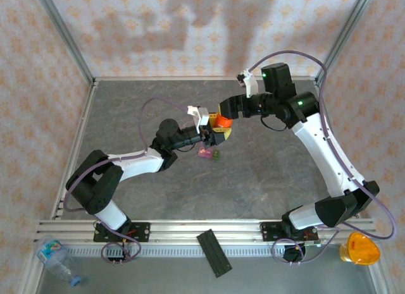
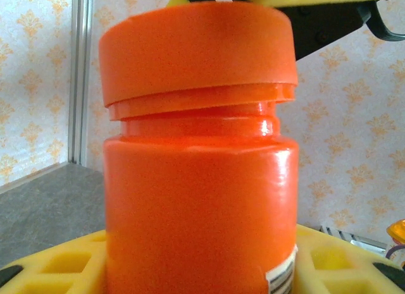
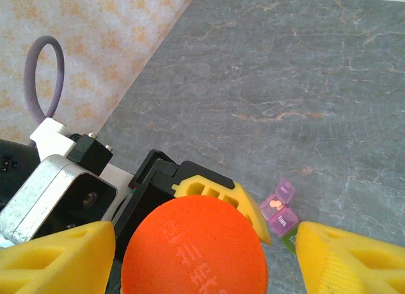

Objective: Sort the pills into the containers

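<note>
1. The containers [image 1: 209, 153] lie on the grey table [image 1: 278, 167] near its middle. They are a small cluster of joined translucent pink boxes with one dark green one [image 1: 216, 155] at their 3 o'clock end.
2. In the right wrist view the containers [image 3: 283, 210] sit at about 2 o'clock from the bottle cap. The green box [image 3: 290, 241] is at the row's 6 o'clock end, and a pale peach spot shows on one pink box.
3. An orange bottle [image 1: 221, 124] hangs just at 12 o'clock of the cluster, above the table and apart from the boxes.
4. The left gripper [image 1: 219, 132] is clamped on this bottle low down. In the left wrist view its body [image 2: 199, 218] stands upright between the yellow pads [image 2: 57, 262].
5. The cap [image 2: 199, 50] sits on the neck, slightly tilted.
6. The right gripper [image 3: 202, 246] reaches in from 2 o'clock in the top view. Its jaws are spread to either side of the cap [image 3: 193, 250], and the right-hand yellow finger [image 3: 351, 262] stands clear of it, so nothing is gripped.
7. Along the near edge lie a clear plastic bottle [image 1: 57, 259] at 7 o'clock, a black ridged strip [image 1: 213, 253] at 6 o'clock and an orange object [image 1: 359, 248] at 5 o'clock.
</note>
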Controlling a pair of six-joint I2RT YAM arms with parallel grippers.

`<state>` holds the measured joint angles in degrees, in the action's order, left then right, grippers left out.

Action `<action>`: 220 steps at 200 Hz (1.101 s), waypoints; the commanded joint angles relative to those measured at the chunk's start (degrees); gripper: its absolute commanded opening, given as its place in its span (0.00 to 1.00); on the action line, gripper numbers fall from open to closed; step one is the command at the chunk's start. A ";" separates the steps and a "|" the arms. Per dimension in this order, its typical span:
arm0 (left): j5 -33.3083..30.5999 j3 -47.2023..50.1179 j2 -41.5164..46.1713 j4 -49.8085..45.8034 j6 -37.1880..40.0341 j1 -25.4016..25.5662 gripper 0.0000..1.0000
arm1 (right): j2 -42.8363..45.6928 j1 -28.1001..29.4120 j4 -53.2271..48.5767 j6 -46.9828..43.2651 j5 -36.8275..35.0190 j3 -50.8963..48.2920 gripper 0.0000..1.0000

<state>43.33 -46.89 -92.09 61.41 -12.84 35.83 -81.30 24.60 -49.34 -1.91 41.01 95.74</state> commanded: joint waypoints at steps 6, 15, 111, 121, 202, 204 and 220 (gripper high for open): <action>1.40 -2.28 -0.45 3.36 -0.72 -0.46 0.00 | 0.08 0.10 -0.95 -1.21 1.22 0.85 0.72; 1.37 -2.32 -0.44 3.28 -0.70 -0.41 0.00 | 0.00 0.17 -1.09 -1.17 1.43 0.85 0.71; -1.06 -2.43 -0.28 4.08 -1.43 -0.50 0.00 | 0.93 0.24 0.40 -0.72 1.15 -1.75 0.44; -1.86 -2.41 -0.23 4.69 -1.94 -0.50 0.00 | 1.79 0.19 2.39 0.07 0.80 -3.68 0.43; -5.03 -2.35 -0.72 6.75 -3.53 -0.68 0.00 | 6.55 1.08 12.95 4.69 -4.15 -14.54 0.40; -5.30 -2.33 -0.67 6.76 -3.45 -0.68 0.00 | 6.56 1.18 13.15 5.00 -4.22 -14.71 0.40; -7.46 -2.09 -0.47 6.73 -2.32 -0.68 0.00 | 6.62 2.64 14.88 7.88 -7.29 -16.54 0.40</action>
<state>41.39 -47.22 -93.19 61.06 -15.25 35.62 -74.98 25.08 -34.54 1.65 38.48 82.43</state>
